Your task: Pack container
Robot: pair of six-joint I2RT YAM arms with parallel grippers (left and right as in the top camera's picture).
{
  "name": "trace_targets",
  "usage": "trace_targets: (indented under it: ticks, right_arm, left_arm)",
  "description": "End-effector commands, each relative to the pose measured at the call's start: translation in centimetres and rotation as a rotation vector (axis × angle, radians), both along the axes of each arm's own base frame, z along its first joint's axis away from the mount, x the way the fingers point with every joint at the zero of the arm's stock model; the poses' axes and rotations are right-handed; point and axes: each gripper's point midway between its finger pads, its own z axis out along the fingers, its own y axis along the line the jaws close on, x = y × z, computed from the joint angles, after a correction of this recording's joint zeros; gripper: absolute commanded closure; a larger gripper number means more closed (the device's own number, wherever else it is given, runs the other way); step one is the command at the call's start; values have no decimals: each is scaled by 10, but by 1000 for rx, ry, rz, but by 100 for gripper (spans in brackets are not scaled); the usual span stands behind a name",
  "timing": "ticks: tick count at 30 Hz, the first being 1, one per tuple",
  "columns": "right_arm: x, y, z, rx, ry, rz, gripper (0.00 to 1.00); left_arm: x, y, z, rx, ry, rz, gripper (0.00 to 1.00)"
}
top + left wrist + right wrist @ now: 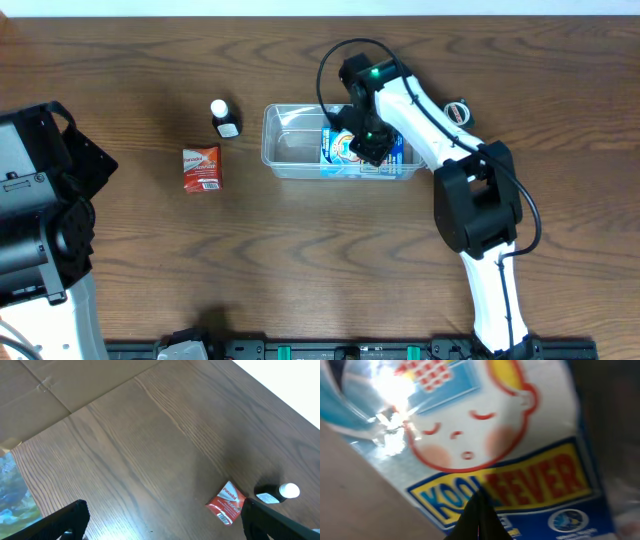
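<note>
The clear plastic container (285,168) stands at the table's middle back. A blue "Kool Fever" carton (336,150) lies in its right half. My right gripper (368,146) reaches down into the container onto the carton. In the right wrist view the carton's printed face (520,435) fills the frame and the fingertips (479,525) meet in a dark wedge, shut, with nothing seen between them. A red Panadol packet (201,167) and a small dark bottle with a white cap (224,118) sit left of the container. My left gripper (165,525) is open, high above the table, with the packet (226,502) and bottle (277,494) near its right finger.
A small dark box with a round white label lies on the table right of the container, behind the right arm. The left arm's gripper and wrist fill the left edge. A cardboard sheet (60,380) lies beyond the table in the left wrist view.
</note>
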Motion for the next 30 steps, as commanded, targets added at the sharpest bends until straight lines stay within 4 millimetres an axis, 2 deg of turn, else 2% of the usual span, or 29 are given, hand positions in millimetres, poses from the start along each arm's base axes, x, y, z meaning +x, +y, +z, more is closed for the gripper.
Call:
trace_targets:
  ticks: [1, 3, 6, 10, 13, 17, 21, 25, 30]
  right_arm:
    - [30, 4, 38, 41, -143, 2, 99]
    - [41, 17, 55, 97, -192, 7, 99]
    - [46, 41, 72, 215, -212, 23, 99]
    - [41, 76, 79, 356, -198, 62, 99]
    - [40, 99, 78, 398, -213, 101, 99]
    - [37, 126, 69, 418, -232, 151, 99]
    - [34, 144, 47, 420, -223, 181, 99]
    - [39, 152, 26, 422, -223, 188, 99]
    - [41, 151, 3, 407, -200, 182, 99]
  left_arm:
    - [-1, 3, 6, 16, -9, 11, 2]
    - [-1, 3, 6, 16, -9, 11, 2]
    - [-1, 3, 6, 16, -9, 11, 2]
    - [-1, 3, 6, 16, -9, 11, 2]
    - [-1, 3, 6, 16, -9, 11, 2]
    - [-1, 3, 6, 16, -9, 11, 2]
    - [-1, 3, 6, 16, -9, 11, 2]
    - [-1, 3, 6, 16, -9, 11, 2]
    - [-1, 3, 6, 16, -9, 11, 2]
